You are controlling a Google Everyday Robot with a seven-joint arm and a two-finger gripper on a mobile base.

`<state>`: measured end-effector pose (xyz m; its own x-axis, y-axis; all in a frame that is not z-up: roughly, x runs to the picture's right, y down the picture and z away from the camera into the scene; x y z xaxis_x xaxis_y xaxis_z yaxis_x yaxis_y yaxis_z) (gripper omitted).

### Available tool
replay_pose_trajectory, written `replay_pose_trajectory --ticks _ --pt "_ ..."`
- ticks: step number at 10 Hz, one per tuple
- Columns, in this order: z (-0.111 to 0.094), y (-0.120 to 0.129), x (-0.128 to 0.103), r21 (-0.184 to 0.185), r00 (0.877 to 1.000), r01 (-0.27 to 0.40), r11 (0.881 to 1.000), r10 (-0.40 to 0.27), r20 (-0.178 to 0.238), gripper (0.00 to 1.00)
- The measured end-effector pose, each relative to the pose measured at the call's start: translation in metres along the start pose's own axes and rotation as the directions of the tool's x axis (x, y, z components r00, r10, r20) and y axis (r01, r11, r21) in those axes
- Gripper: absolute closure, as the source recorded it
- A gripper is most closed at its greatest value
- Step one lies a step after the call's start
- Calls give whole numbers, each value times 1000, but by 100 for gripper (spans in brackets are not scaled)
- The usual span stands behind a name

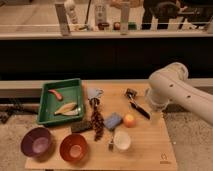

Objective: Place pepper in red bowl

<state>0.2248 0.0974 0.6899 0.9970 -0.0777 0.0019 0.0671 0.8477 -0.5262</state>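
The pepper [55, 94] is a small red curved chili lying in the back left of the green tray [46, 100]. The red bowl [74, 147] stands empty at the front left of the wooden table, in front of the tray. My white arm [172, 90] reaches in from the right. My gripper [155, 111] sits at the arm's lower end over the table's right side. It is far from both the pepper and the bowl and mostly hidden by the arm.
A pale banana-like item [66, 108] also lies in the tray. A purple bowl [36, 142] stands left of the red bowl. Mid-table are a dark beaded string [97, 122], a blue sponge [113, 120], an orange fruit [129, 120], a white cup [121, 141] and a black brush [136, 105].
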Motion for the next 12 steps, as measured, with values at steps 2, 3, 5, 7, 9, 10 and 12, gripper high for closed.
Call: replay_pose_trajectory --ticks 2,3,5,7,9,10,12 --pt "1 -1 -5 5 999 42 999 -42 -5 20" --pt "2 -4 -11 7 998 63 998 -63 -10 20" --pt "2 -11 -42 11 993 119 993 -119 -12 20" --pt "4 -15 -55 14 988 155 988 -155 -17 20" --pt "6 -18 -60 17 982 187 982 -186 -22 20" --pt "6 -21 -68 19 978 206 978 -206 -22 20" --pt "7 -26 -83 25 971 237 971 -237 -24 20"
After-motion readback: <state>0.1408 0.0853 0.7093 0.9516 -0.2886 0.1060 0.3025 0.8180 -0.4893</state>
